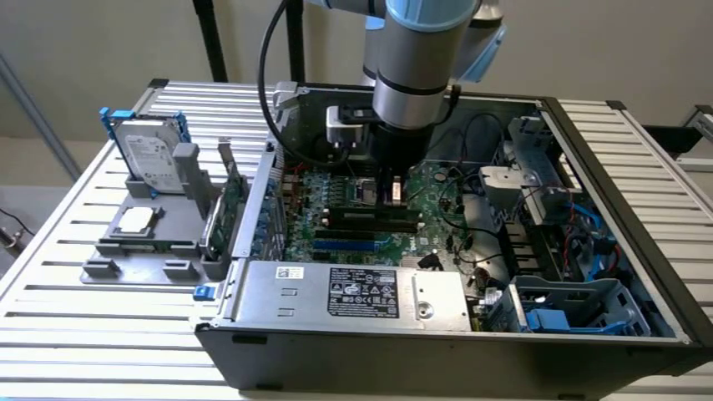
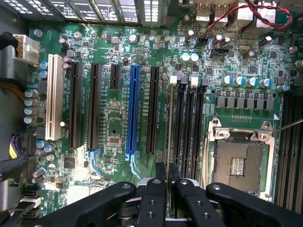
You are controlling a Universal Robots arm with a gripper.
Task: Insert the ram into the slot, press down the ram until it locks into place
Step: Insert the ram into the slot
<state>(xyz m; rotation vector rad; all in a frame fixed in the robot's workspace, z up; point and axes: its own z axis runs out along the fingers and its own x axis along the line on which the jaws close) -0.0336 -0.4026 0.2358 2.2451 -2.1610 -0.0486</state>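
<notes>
My gripper reaches down into the open computer case over the green motherboard. In the wrist view the gripper is shut on the ram, which shows edge-on as a thin long strip between the two black fingers. The ram runs parallel to the black memory slots, on the side of that row nearest the black expansion slot. I cannot tell whether its lower edge touches a slot. From the exterior view the memory slots lie just below the fingertips.
A blue slot, more black slots and a white slot lie beside the memory row. The processor socket sits on its other side. A hard drive, a green card and the power supply surround the board.
</notes>
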